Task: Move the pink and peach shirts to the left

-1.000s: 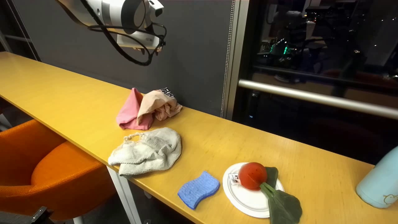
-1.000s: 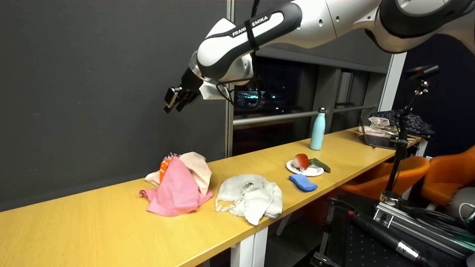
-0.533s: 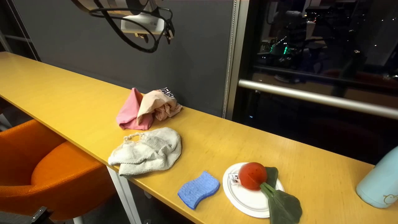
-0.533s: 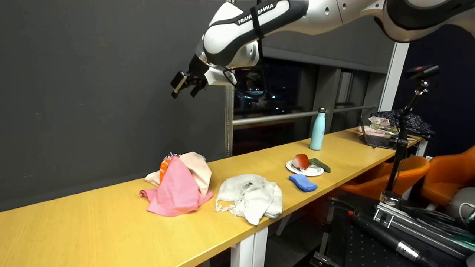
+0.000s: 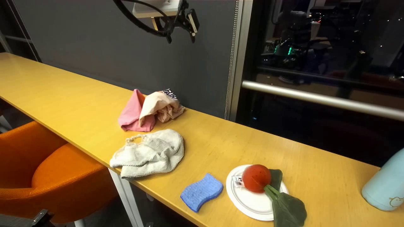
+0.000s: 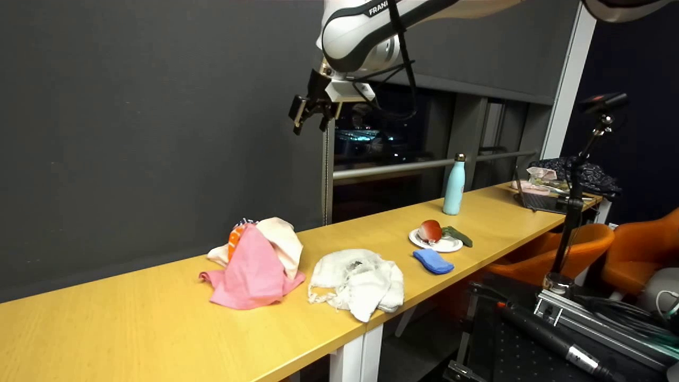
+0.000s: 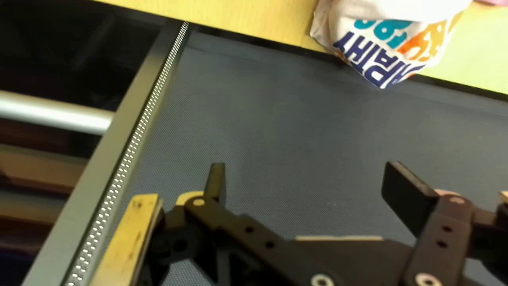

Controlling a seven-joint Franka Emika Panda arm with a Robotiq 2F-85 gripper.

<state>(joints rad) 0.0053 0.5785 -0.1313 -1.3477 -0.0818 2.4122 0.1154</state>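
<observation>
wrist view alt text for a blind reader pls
An open black two-fingered gripper, holding nothing, spans the bottom, before a dark grey woven panel. At upper right, a crumpled, printed, pale peach cloth lies on a yellow wooden table, pink fabric just showing in the corner; a grey metal frame slants down the left.

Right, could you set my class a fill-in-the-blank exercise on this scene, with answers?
The sponge is coloured ____.
The round red object rests on a white ____.
Of the pink shirt, peach shirt and white cloth, the ____ lies nearest the sponge.
The open gripper holds ____.
Missing words: blue; plate; white cloth; nothing.
</observation>
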